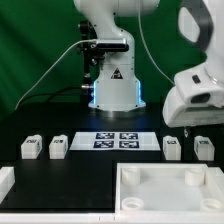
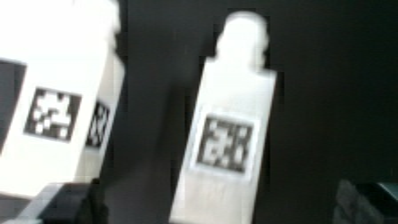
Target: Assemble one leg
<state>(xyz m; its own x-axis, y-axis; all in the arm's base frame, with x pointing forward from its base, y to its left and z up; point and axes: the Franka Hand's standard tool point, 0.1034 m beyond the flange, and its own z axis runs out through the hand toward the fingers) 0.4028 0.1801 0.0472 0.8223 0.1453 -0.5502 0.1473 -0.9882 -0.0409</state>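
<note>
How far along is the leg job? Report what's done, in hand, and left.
Done: nothing yet. The panel has no leg in its visible sockets. All four legs lie loose, two at the exterior view's left and two at its right.
In hand: the hand hangs open and empty above the right pair.
Left: grasp one leg, carry it to a socket, fasten it.

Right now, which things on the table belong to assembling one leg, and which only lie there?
Belong to the job (sides of the exterior view): far-left leg, inner-left leg, inner-right leg, far-right leg; probably the socketed white panel.
Only lying there: the marker board; a white part at that view's left edge.
</note>
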